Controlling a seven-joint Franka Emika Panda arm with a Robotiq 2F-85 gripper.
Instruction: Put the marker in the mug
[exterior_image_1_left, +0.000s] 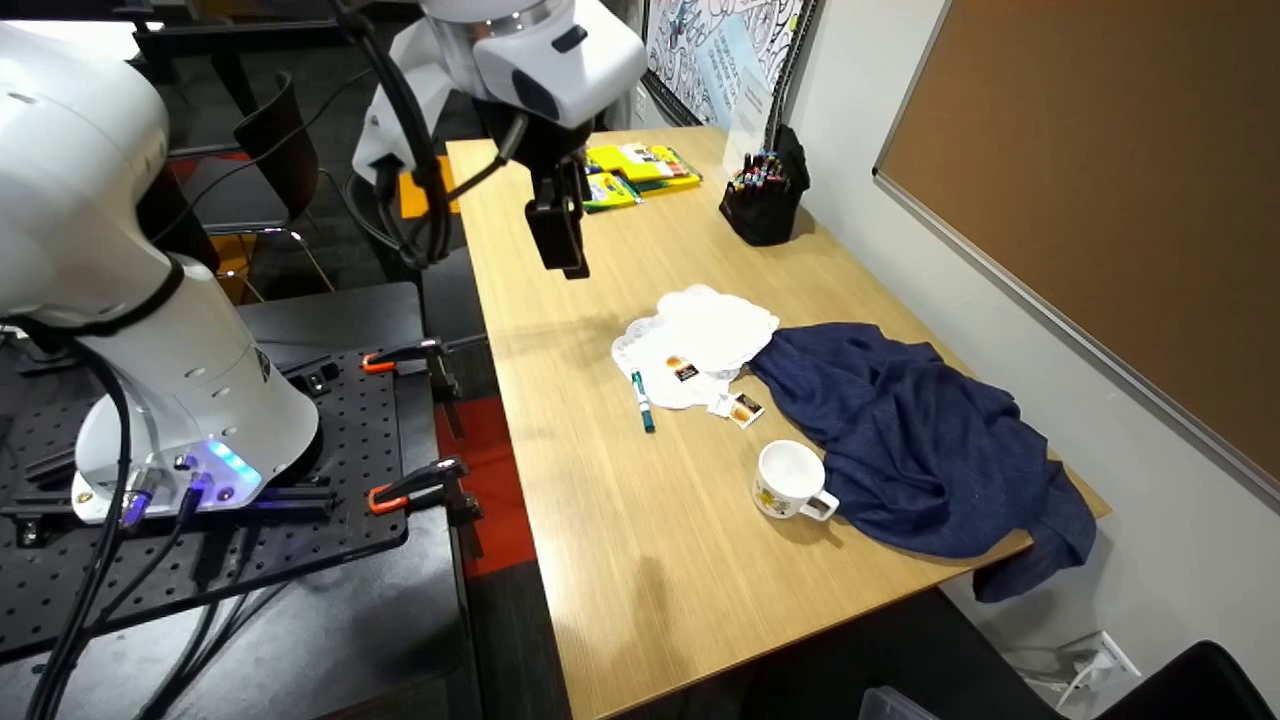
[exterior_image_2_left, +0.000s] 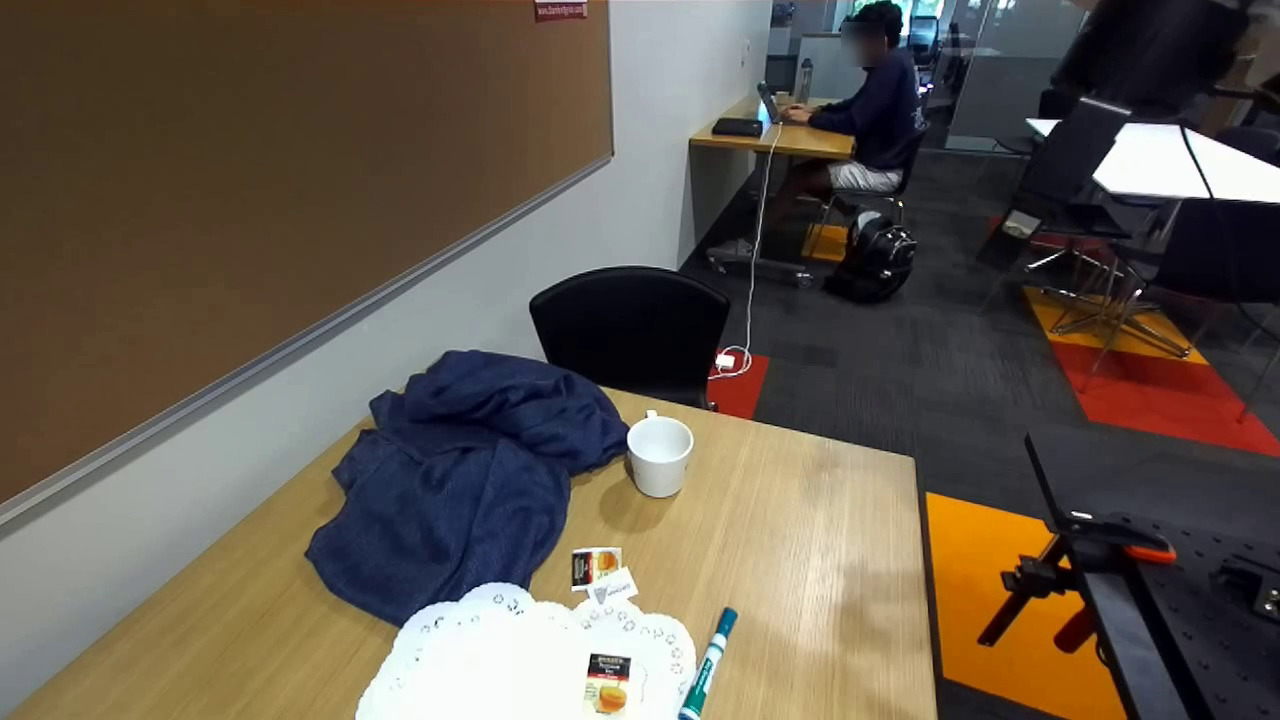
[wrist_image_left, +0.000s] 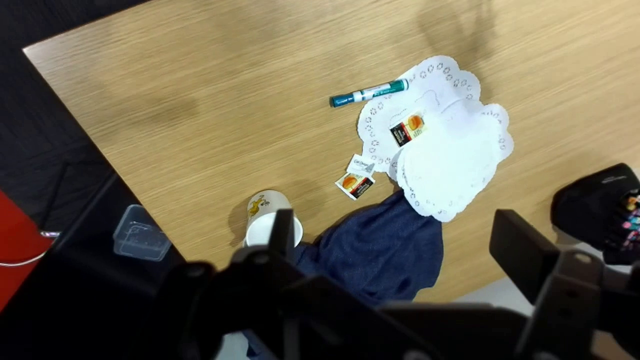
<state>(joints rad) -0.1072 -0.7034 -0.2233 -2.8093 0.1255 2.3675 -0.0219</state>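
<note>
Above the wooden table (exterior_image_1_left: 620, 560), the white arm (exterior_image_1_left: 605, 70) holds its gripper (wrist_image_left: 395, 230) high over the surface, pointing downward; the fingers (wrist_image_left: 521, 251) stand wide apart in the wrist view. The arm's base (exterior_image_1_left: 200, 410) sits on a black perforated plate (exterior_image_1_left: 360, 425) alongside. The marker (wrist_image_left: 369, 93) lies flat on the tabletop, its greener end over the rim of white paper doilies (wrist_image_left: 450, 155). Apart from it, the mug (exterior_image_1_left: 786, 482) stands upright just beside a rumpled navy cloth (exterior_image_1_left: 920, 440) that overhangs the table edge. One printed packet (wrist_image_left: 407, 129) lies on the doilies; a second packet (wrist_image_left: 355, 185) is near their border. Farther along are a black pen holder (exterior_image_1_left: 760, 212) and yellow boxes (exterior_image_1_left: 640, 165). Room: corkboard (exterior_image_1_left: 1110, 200) on a pale wall (exterior_image_1_left: 850, 110); black chair (exterior_image_2_left: 630, 330) at the table's end; in an exterior view, a person (exterior_image_2_left: 880, 100) seated at another table (exterior_image_2_left: 775, 145). Dark carpet (exterior_image_2_left: 880, 370), with red panels (exterior_image_2_left: 1165, 405) and orange panels (exterior_image_2_left: 965, 570).
</note>
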